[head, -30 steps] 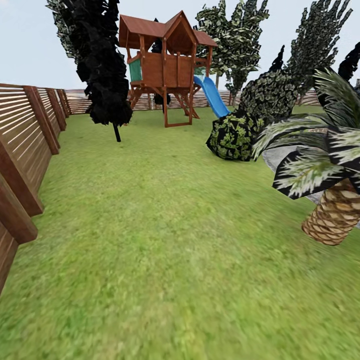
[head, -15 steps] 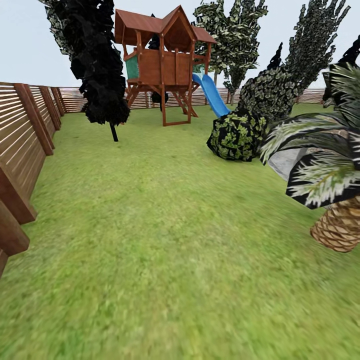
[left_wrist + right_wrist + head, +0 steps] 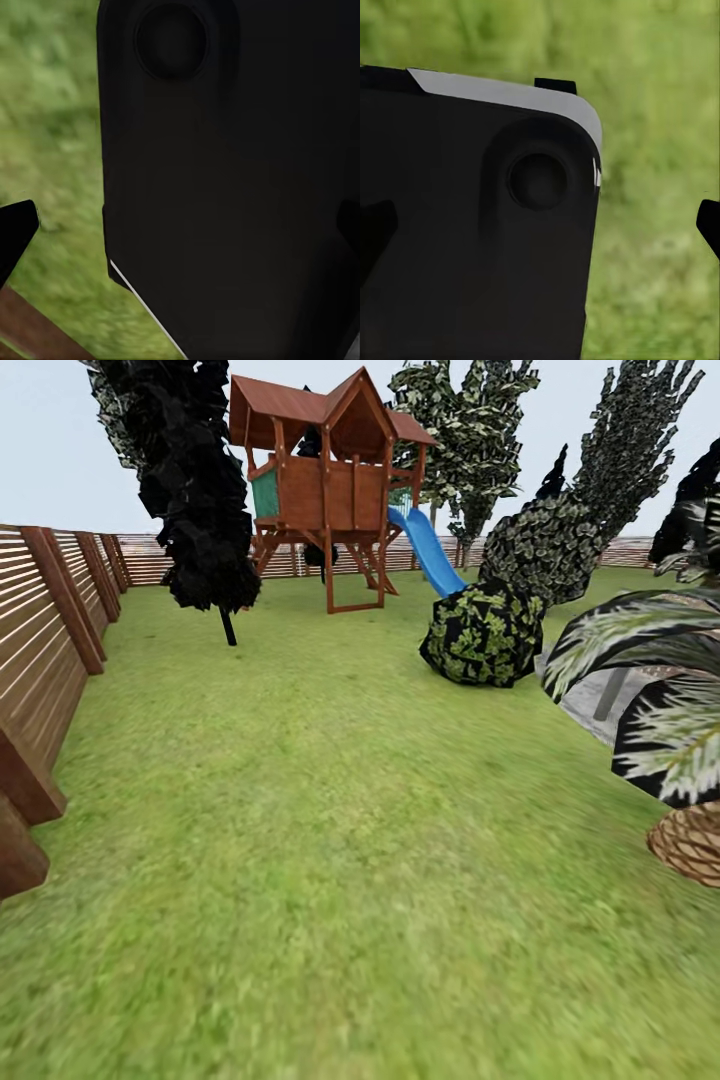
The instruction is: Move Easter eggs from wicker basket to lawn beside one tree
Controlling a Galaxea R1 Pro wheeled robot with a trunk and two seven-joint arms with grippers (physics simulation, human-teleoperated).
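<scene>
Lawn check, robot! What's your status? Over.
Pincers: state unclear, wrist views blocked by dark robot body. Lawn ahead, playset beyond. Round bush and palm off to the right.

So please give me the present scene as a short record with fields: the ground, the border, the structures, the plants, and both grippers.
ground: the lawn, mottled green grass
border: wooden slat fence along the left and far side
structure: wooden playset with blue slide at the far end
plants: dark-leaved tree left of playset; rounded bush at right; palm at right edge
grippers: fingertips barely visible in the wrist views, state unclear
</scene>
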